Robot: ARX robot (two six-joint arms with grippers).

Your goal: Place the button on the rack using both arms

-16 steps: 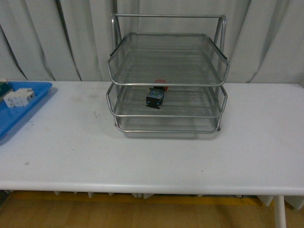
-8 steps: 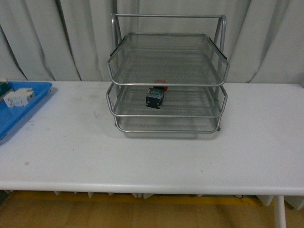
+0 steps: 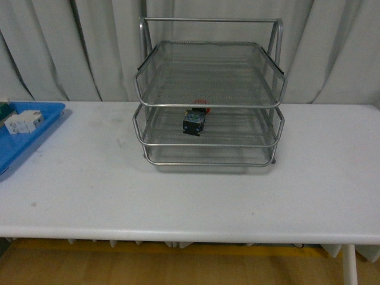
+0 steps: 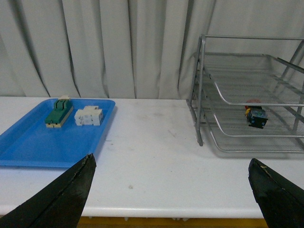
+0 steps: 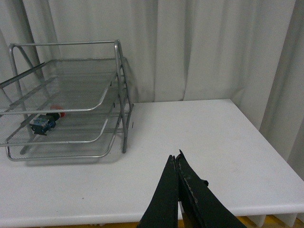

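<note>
Button (image 3: 194,122) already lying on rack (image 3: 209,104) middle tier; left gripper (image 4: 171,190) spread, right gripper (image 5: 178,176) pressed together, both best kept clear of rack

text: none legible | labels: none | brands: none | numbers: none

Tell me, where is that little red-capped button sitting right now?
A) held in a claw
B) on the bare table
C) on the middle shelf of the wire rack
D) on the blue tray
C: the button lies on the middle shelf of the wire rack, under the top shelf, with no claw touching it.
</note>
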